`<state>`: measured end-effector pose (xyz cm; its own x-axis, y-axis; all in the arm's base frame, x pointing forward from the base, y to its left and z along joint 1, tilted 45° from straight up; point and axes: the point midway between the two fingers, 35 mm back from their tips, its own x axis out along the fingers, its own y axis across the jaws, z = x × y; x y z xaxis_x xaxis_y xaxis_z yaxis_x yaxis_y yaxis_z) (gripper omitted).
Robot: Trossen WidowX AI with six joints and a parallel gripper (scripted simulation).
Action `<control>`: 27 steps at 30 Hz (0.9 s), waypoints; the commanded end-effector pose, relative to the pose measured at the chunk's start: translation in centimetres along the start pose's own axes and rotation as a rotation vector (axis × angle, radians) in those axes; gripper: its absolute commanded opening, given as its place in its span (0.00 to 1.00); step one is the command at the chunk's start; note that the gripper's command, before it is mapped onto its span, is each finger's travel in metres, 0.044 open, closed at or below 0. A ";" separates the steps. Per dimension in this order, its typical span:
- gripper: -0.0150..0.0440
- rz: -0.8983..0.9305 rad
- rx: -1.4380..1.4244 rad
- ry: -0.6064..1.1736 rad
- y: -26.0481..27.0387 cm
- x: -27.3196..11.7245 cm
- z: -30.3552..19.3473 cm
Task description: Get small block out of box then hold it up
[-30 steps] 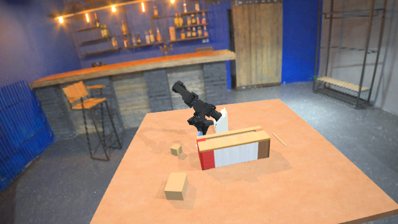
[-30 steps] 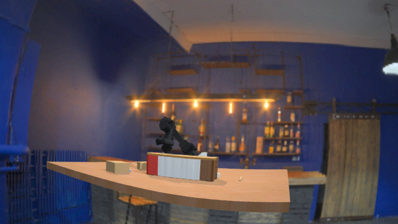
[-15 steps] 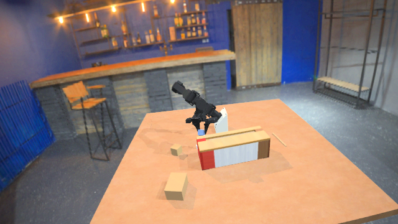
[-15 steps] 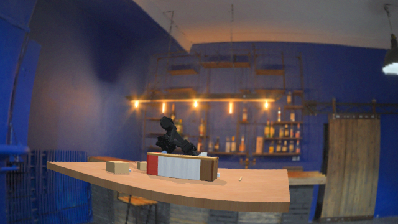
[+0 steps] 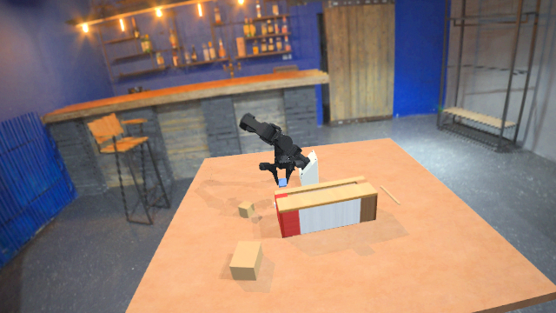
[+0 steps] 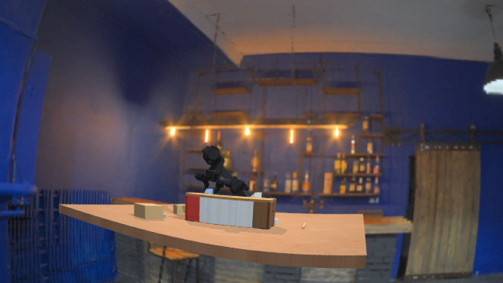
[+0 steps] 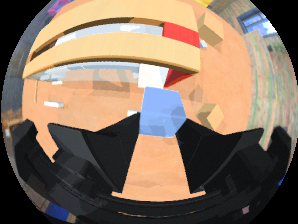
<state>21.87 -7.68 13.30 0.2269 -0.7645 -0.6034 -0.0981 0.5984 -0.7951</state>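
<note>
The small blue block [image 5: 282,183] [image 6: 209,191] [image 7: 162,102] is held off the table between the fingertips of my gripper [image 5: 283,179] [image 7: 157,116]. The gripper is shut on it. The box [image 5: 330,214] [image 6: 225,211] [image 7: 120,48] stands upright on the table [image 5: 195,243] [image 6: 322,240], with a red end, a brown end and a clear front. The held block is behind the box, near its red end. In the exterior view it shows just over the box's top edge. The gap between block and box cannot be judged exactly.
A small tan block [image 5: 246,209] [image 6: 179,210] [image 7: 210,116] lies beyond the red end. A larger tan block [image 5: 246,261] [image 6: 148,211] [image 7: 210,30] stands nearer the top camera. A thin stick [image 5: 390,195] [image 6: 303,226] lies beyond the brown end. A white upright piece [image 5: 310,171] stands behind the box.
</note>
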 end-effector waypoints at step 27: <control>0.25 -0.101 -1.290 0.044 -0.5 -2.7 0.3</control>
<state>21.51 -6.17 14.97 0.2469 -0.8090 -0.5335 -0.9111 -0.0063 -0.4121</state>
